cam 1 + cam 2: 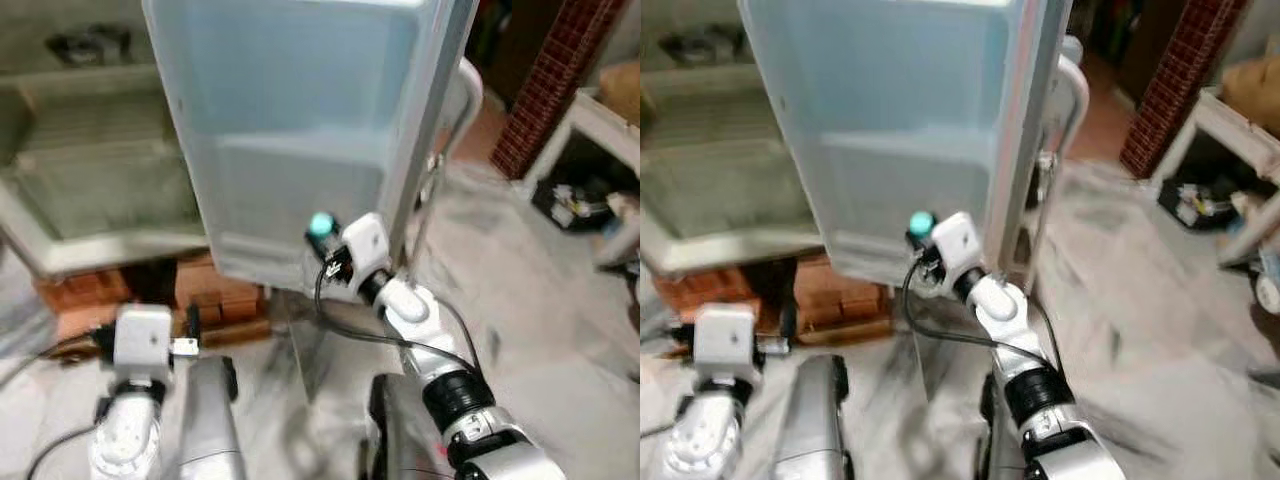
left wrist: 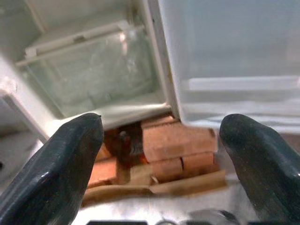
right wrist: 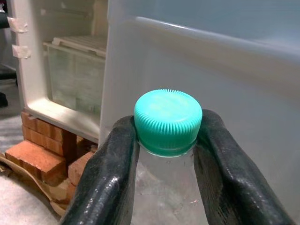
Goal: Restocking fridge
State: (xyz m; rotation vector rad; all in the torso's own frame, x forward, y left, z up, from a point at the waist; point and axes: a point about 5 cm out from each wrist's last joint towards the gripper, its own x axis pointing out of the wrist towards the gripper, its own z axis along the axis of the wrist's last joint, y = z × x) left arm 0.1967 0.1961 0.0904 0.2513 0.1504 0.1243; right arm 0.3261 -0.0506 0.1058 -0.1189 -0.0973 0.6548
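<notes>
The right gripper (image 3: pixel 165 154) has its two black fingers (image 3: pixel 105 183) closed around the neck of a clear plastic bottle (image 3: pixel 164 197), just under its teal ribbed cap (image 3: pixel 168 121). It holds the bottle up against the inner face of the open fridge door (image 1: pixel 300 130), low down and near the door's bottom shelf rail (image 3: pixel 211 42). The left gripper (image 2: pixel 164 154) hangs low on the left with its fingers spread wide and nothing between them, facing the bricks (image 2: pixel 176 147) that prop up the fridge and the crisper drawer (image 2: pixel 93 75) above them.

The main risk is the grip itself: a neck hold leaves the bottle body free to swing (it looks to hang below the fingers, though the head views are blurred), so it could strike the rail lip and slip out. A push on the door could also swing it away.
</notes>
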